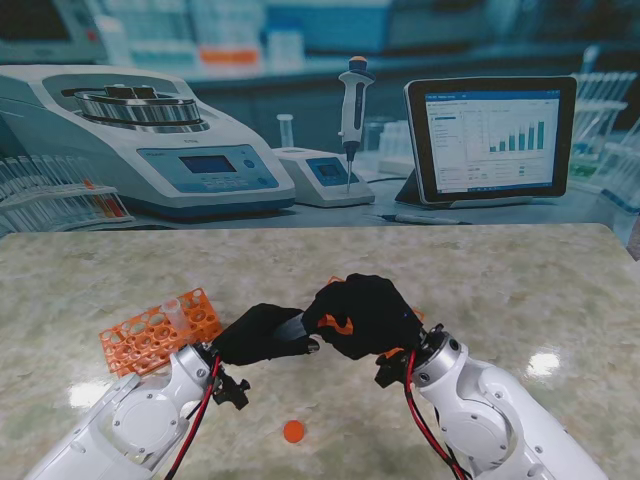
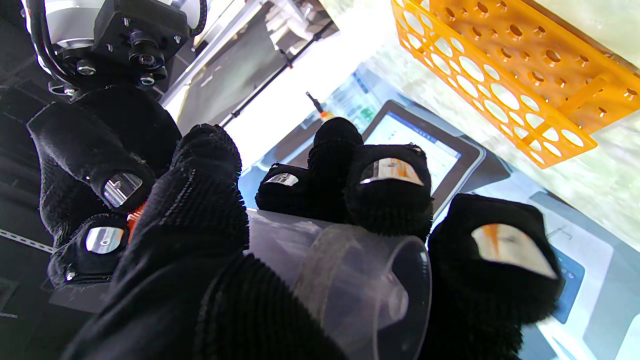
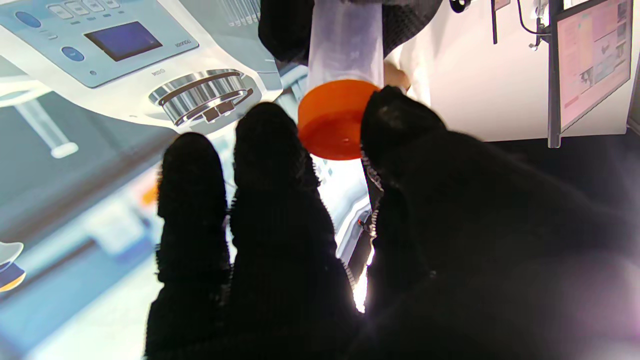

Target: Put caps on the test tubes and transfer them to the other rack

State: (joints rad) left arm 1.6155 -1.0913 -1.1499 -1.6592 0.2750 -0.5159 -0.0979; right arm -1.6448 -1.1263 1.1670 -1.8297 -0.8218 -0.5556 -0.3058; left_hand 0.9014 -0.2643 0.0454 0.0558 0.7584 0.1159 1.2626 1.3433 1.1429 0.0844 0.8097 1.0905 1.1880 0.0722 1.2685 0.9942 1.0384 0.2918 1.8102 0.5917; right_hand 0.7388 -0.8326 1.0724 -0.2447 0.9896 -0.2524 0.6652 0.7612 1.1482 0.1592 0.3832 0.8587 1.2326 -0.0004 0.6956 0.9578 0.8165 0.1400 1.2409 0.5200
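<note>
Left hand (image 1: 262, 334) grips the clear test tube (image 2: 320, 265) level, mouth toward the right hand (image 1: 365, 315). Right hand pinches the orange cap (image 3: 331, 120) on that mouth, evidently for seating. A spare cap (image 1: 293, 431) lies at six o'clock.

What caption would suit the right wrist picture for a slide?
The right hand presses an orange cap onto a clear test tube.

Both gloved hands, left hand (image 1: 262, 333) and right hand (image 1: 365, 315), are black knit. The cap (image 3: 331, 120), loose cap (image 1: 293, 431) and rack (image 1: 160, 329) are orange. The tube (image 3: 345, 42) looks clear, the table (image 1: 500, 280) mottled beige-green.
</note>
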